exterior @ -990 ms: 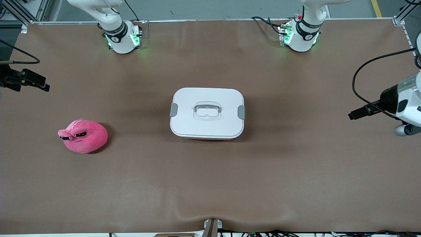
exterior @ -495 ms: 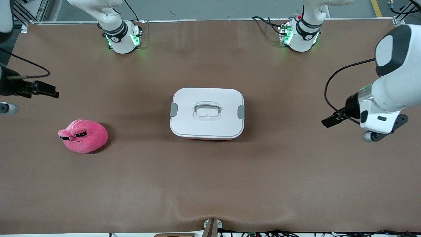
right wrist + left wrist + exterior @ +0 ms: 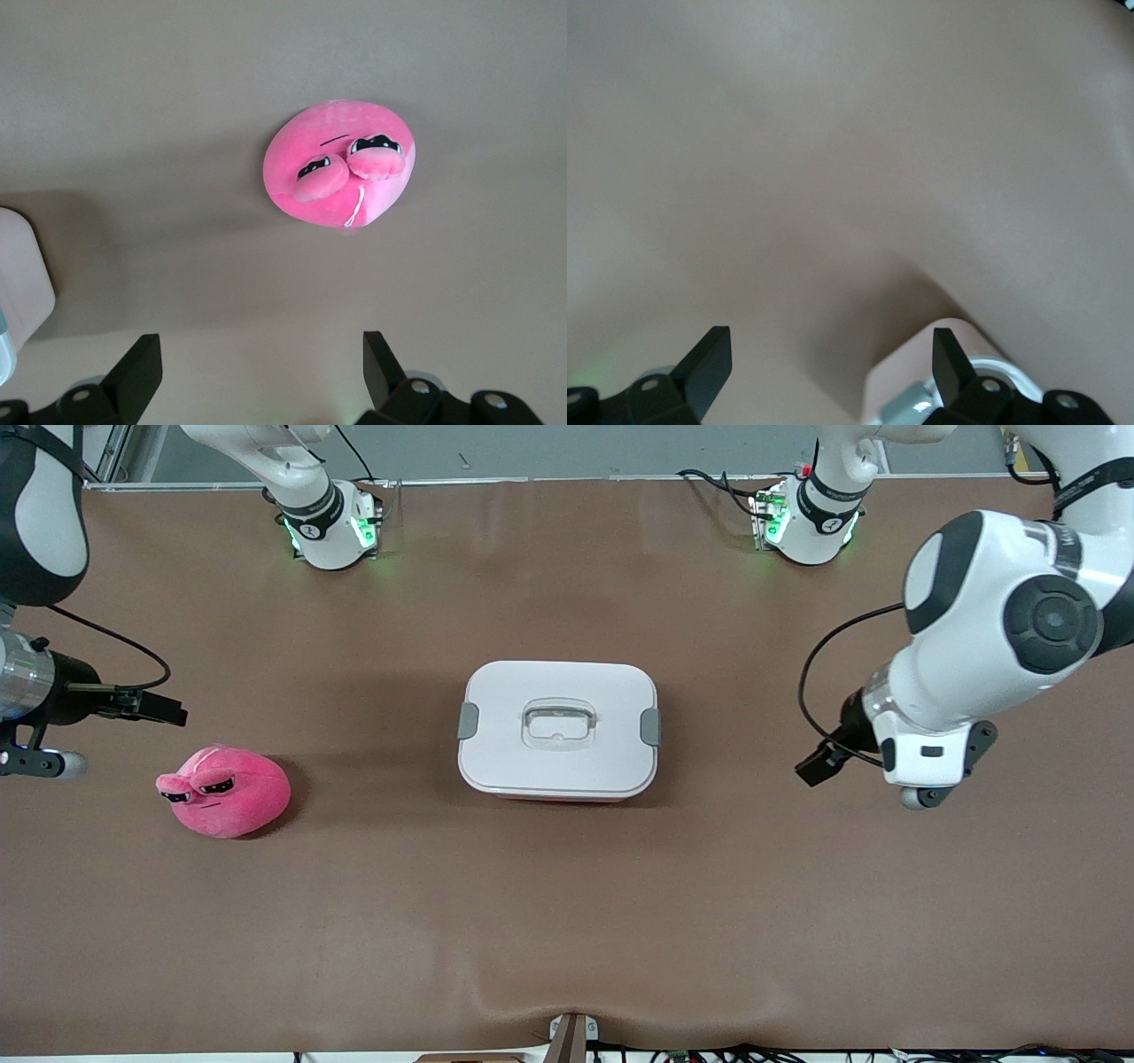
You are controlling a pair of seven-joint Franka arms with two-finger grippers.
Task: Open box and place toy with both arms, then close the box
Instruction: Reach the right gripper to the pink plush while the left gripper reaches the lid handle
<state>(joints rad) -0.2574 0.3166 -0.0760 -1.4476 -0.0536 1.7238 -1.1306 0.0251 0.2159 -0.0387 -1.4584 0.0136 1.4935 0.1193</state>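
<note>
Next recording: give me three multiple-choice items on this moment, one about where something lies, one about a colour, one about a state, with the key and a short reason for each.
1. Where does the toy lie relative to the box?
A. On its lid
B. Beside it, toward the right arm's end of the table
C. Inside it

2. What colour are the clips on the box's sides?
A. Grey
B. Green
C. Pink

3. In what state is the box's lid?
A. Taken off and lying on the table
B. Tilted half open
C. Seated flat on the box

Key:
1 B: the toy sits on the table apart from the box, near the open right pincer.
2 A: both clips are grey against the white lid.
3 C: the lid lies flat, handle recessed, while the open left pincer hangs clear over the table.
</note>
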